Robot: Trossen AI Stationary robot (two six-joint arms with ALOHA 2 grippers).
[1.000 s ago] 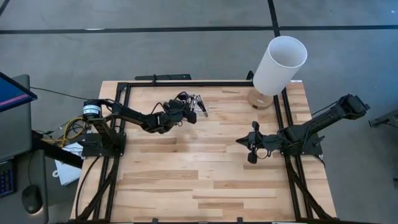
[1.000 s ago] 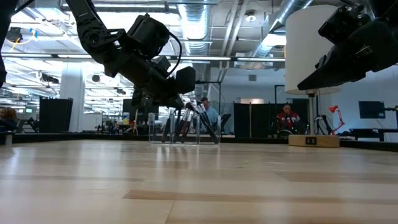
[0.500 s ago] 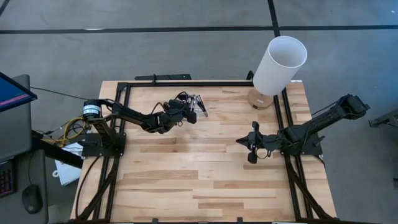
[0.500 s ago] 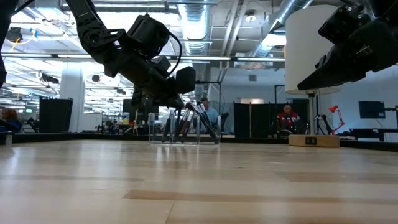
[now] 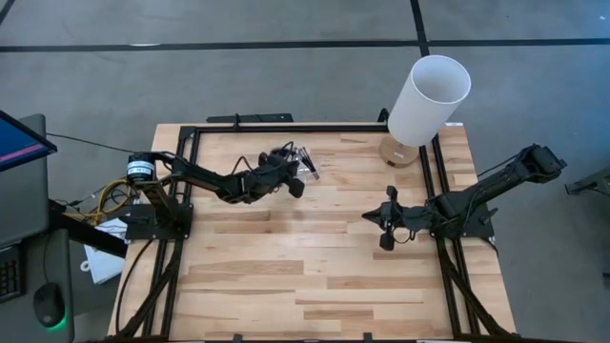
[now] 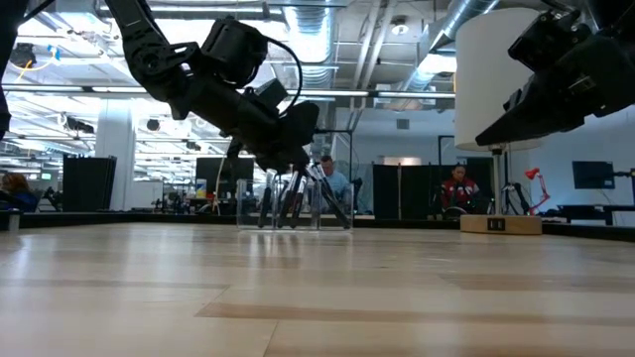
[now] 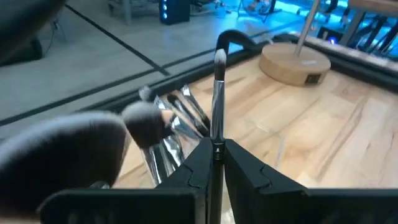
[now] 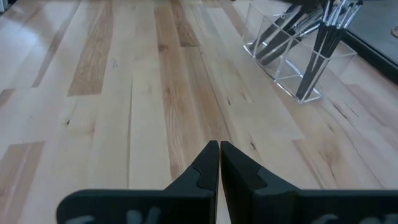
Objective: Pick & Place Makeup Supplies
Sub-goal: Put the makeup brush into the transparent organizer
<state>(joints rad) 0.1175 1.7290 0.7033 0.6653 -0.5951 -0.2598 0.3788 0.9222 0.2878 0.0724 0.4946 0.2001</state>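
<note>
Left hand (image 7: 216, 163): clamps slim black-handled makeup brush (image 7: 217, 93) beside clear plastic holder (image 8: 292, 59); thin handle may slip, snag neighbours; right hand (image 8: 219, 163) closed, empty.

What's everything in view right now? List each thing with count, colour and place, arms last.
Makeup brush held: one, black handle with pale tip, clamped between the left gripper's fingers, above the holder.
Other makeup brushes: several, exact count unclear, dark handles, standing tilted in the holder.
Clear holder: one, transparent, far middle of the table.
White cylinder: one, white, on a round wooden base at the far right corner.
Table: one, light wood, black frame round it.
Monitor: one, dark, off the table's left.
People: three, seated far behind the table.
Left gripper: shut on a brush, over the holder.
Right gripper: shut, holding nothing, waiting right of centre.
</note>
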